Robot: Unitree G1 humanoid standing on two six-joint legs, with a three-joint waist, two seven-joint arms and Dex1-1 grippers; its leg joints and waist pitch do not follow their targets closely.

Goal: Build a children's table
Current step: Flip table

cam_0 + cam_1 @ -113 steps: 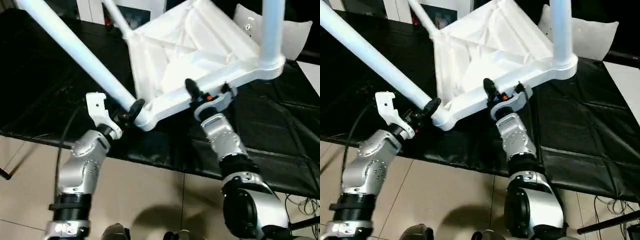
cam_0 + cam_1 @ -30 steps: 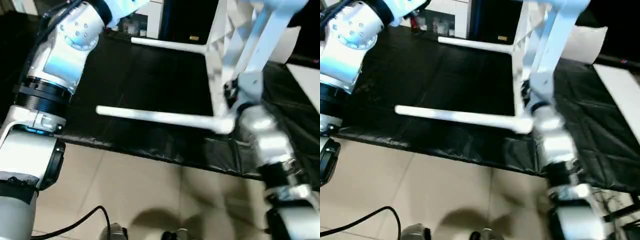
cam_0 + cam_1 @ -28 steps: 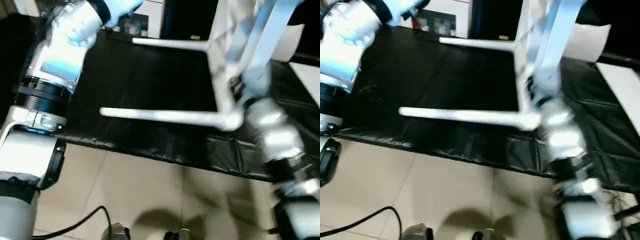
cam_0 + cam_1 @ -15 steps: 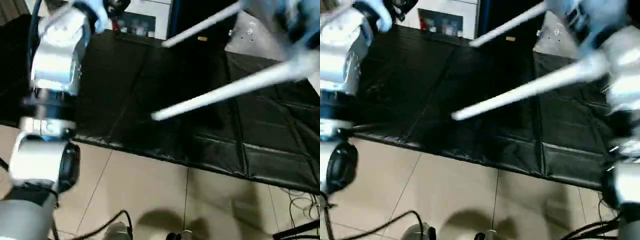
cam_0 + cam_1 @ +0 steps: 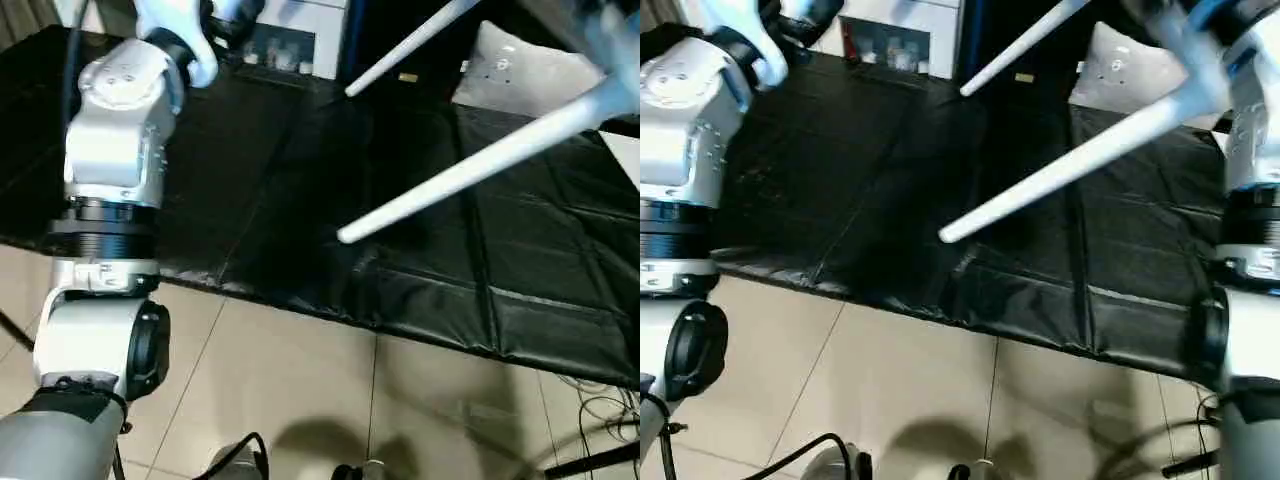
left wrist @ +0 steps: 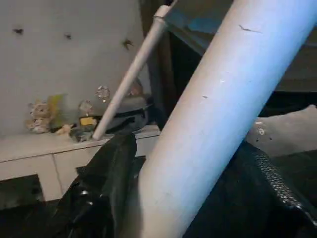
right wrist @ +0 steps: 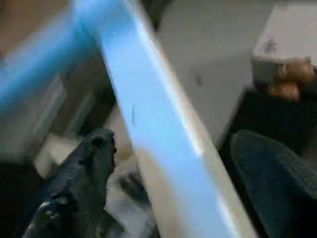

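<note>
Children's table lifted high above the black desk cover, two white legs slanting down in the air. Left gripper clamped on one thick white leg, a black finger on each side. Right gripper with jaws wide apart around a blurry white part; cannot tell if touching. No words or labels clear enough to read.

No legible text, label, brand, number or sign is present. Small coloured items on the white shelf unit are too indistinct to read.
</note>
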